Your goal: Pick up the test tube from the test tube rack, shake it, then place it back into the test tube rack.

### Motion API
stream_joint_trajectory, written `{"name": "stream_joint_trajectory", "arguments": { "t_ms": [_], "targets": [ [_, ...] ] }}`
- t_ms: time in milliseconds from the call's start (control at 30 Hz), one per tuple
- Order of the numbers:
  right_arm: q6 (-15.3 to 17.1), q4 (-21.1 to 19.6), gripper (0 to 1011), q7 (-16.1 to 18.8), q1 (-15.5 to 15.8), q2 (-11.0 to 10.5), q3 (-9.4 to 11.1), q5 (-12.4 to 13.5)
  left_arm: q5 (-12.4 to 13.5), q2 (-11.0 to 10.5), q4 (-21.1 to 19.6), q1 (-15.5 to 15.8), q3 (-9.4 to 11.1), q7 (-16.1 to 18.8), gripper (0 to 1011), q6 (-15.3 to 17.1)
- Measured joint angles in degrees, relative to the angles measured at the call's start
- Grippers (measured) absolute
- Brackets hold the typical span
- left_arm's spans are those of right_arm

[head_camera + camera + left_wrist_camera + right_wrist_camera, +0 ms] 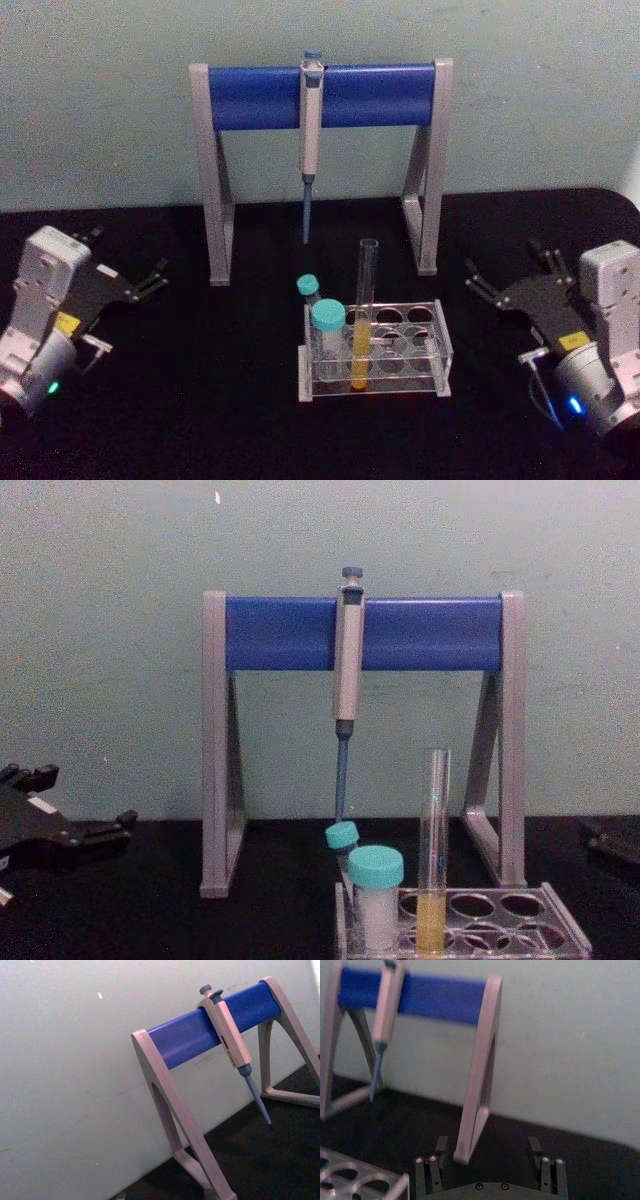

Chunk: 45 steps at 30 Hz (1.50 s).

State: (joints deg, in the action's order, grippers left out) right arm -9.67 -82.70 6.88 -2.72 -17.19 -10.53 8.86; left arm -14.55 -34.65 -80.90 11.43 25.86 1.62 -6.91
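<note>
The test tube (366,290) is a tall clear glass tube with yellow liquid at its bottom. It stands upright in the front row of the clear test tube rack (441,345), seen from the side in the chest view as the test tube (434,850) in the rack (565,935). My left gripper (128,255) rests open at the far left of the table, well away from the rack. At the far right my right gripper (503,262) is open, with nothing between its fingers (440,1146). A corner of the rack (367,1180) shows in the right wrist view.
Two teal-capped white tubes (327,320) stand in the rack's left end. Behind the rack rises a grey-and-blue pipette stand (250,95) with a pipette (311,120) hanging from its bar. The black table ends at a pale wall.
</note>
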Motion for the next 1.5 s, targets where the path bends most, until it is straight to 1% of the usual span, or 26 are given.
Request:
{"name": "stream_joint_trajectory", "arguments": {
  "t_ms": [167,467,567,1500],
  "targets": [
    [3.1,2.6,1000,0.4,-0.7,0.7,-0.3,-1.2,0.0,0.0,0.0,0.0,0.0,0.0,1001,0.0],
    [5.7,5.2,1000,2.1,-1.7,1.7,-0.1,-2.2,0.0,0.0,0.0,0.0,0.0,0.0,1001,0.0],
    [6.1,5.5,1000,2.3,-1.8,1.9,0.0,-2.4,0.0,0.0,0.0,0.0,0.0,0.0,1001,0.0],
    [5.8,5.3,1000,2.1,-1.6,1.7,0.0,-2.3,0.0,0.0,0.0,0.0,0.0,0.0,1001,0.0]
  ]
}}
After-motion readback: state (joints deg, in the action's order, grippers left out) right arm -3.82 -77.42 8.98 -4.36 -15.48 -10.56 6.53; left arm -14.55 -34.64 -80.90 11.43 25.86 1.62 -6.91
